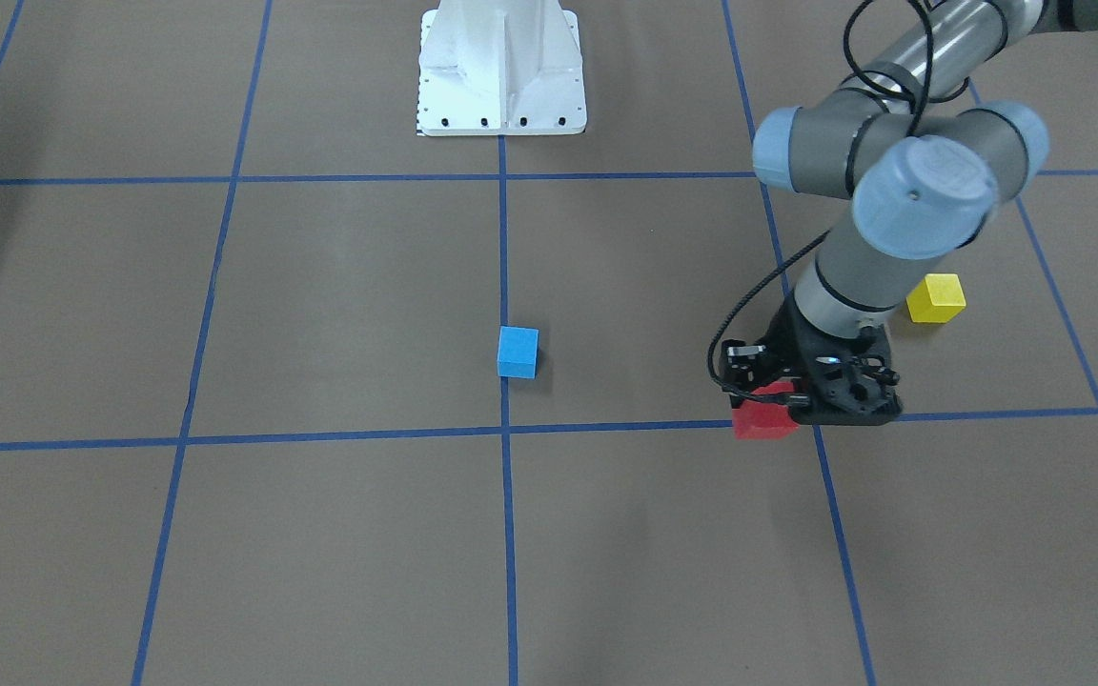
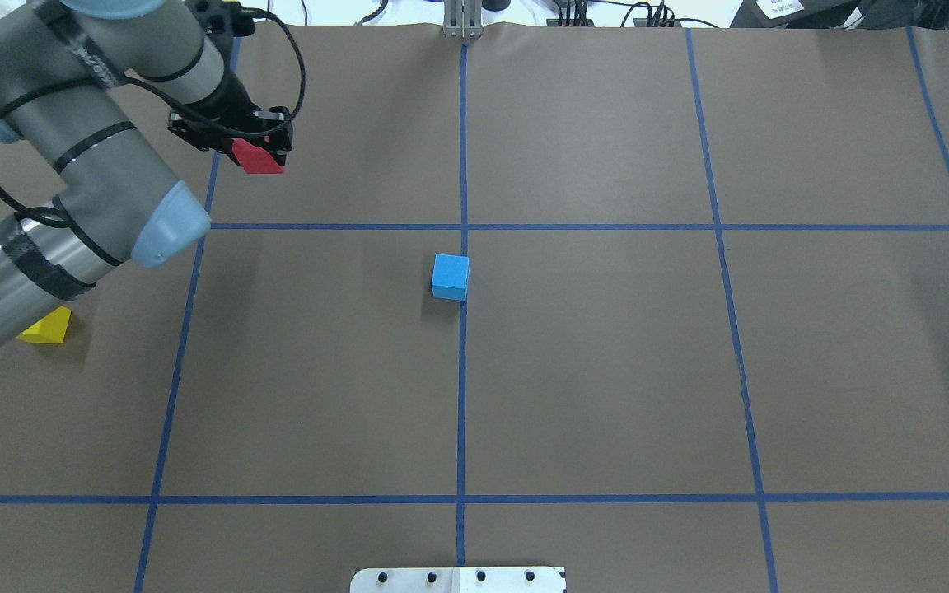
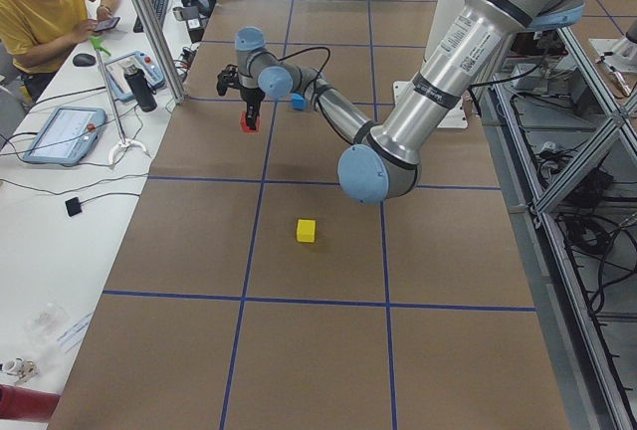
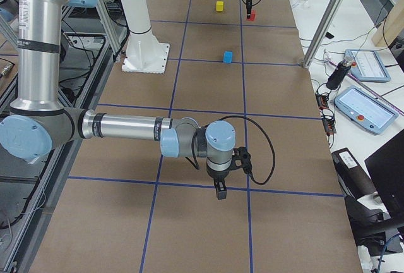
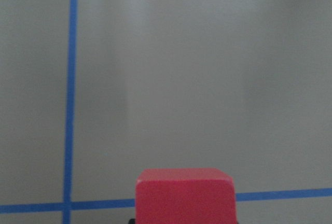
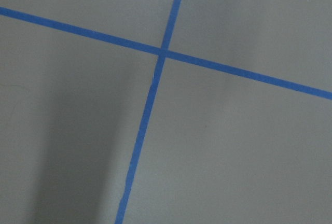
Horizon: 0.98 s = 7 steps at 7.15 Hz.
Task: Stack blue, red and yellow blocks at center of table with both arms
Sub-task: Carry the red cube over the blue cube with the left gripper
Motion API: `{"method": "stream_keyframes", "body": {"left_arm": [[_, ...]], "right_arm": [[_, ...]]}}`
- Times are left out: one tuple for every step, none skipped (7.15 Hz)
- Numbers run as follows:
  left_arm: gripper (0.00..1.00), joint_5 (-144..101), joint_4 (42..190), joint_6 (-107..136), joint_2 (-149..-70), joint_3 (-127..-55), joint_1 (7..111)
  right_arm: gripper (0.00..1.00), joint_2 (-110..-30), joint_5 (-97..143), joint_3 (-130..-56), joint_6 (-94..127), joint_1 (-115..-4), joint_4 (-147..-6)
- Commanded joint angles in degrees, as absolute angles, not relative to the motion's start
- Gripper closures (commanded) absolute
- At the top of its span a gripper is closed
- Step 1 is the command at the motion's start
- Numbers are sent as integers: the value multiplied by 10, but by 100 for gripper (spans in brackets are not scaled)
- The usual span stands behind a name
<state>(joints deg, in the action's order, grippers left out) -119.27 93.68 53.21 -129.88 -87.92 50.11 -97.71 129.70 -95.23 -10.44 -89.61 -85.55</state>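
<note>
- L end effector is clamped on the red block. Block sits at the fingertip end in overhead + L wrist views. It's off the table.
- Red block loc: far side of table on robot's L, near a tape line, well apart from centre.
- Blue block stands alone at centre, touching the centre tape line, nothing on top. Reads as the stack base (judgement).
- Yellow block is on the table on robot's L, partly hidden by the L forearm in overhead. Not gripped.
- R end effector shows only in the right side view, well above the table by a tape line, well apart from all blocks. Fingers apart or together: can't tell. R wrist cam shows bare table + tape only.
- Step in hand (judgement): pick/carry of red for the 2nd layer. Approx a third of the task is done.
- Next move needs: traverse to centre, square red w/ blue's top face, lower gently, then release. Risk: nudging blue off centre.
</note>
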Motion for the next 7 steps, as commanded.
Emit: {"method": "stream_keyframes", "body": {"left_arm": [[100, -1145, 916, 622, -1379, -862, 413], [100, -1121, 916, 634, -1409, -840, 388], [100, -1082, 916, 634, -1417, -839, 342], [100, -1055, 917, 633, -1419, -839, 316], [100, -1036, 917, 633, -1424, -838, 298], [100, -1035, 918, 629, -1432, -832, 294], [100, -1034, 918, 626, -1432, -824, 295]], "right_arm": [[0, -986, 1295, -952, -100, -899, -854], [0, -986, 1295, -952, -101, -899, -854], [0, -986, 1296, -953, -100, -899, -854], [0, -986, 1296, -952, -99, -899, -854], [0, -986, 1296, -952, -101, -899, -854], [0, -986, 1295, -953, -99, -899, -854], [0, -985, 1295, -952, -98, -899, -854]]}}
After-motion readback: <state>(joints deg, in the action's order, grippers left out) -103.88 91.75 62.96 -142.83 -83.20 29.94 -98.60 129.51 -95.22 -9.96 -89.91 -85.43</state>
